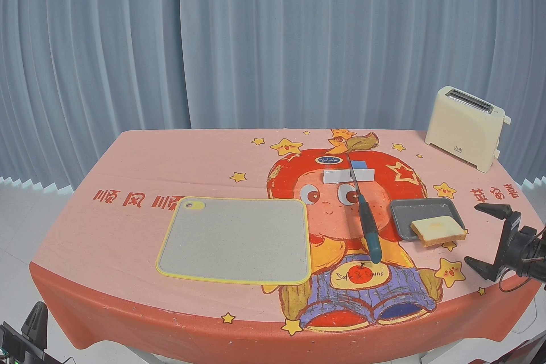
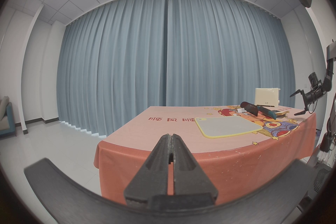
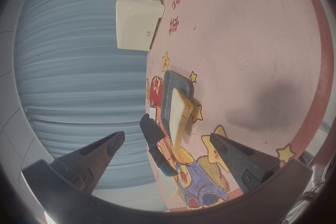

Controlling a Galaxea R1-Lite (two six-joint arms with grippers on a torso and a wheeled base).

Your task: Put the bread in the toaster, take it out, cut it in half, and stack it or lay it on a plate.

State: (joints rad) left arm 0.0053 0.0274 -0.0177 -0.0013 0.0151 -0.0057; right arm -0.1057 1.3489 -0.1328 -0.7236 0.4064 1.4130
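A slice of bread (image 1: pixel 438 230) (image 3: pixel 179 116) lies on the near edge of a grey plate (image 1: pixel 422 209) (image 3: pixel 169 85), partly overhanging it. A cream toaster (image 1: pixel 464 127) (image 3: pixel 137 26) (image 2: pixel 266 97) stands at the table's far right corner. A knife (image 1: pixel 365 217) with a teal handle rests left of the plate, its blade across a white holder (image 1: pixel 348 176). The grey cutting board (image 1: pixel 236 239) (image 2: pixel 226 125) with a yellow rim lies left of centre. My right gripper (image 1: pixel 488 237) (image 3: pixel 167 140) is open, just right of the bread at the table's edge. My left gripper (image 2: pixel 170 146) is shut, low and off the table's left corner.
A pink printed cloth (image 1: pixel 170 166) covers the table. Blue curtains (image 1: pixel 273 24) hang behind it. Bare cloth lies between the cutting board and the far edge.
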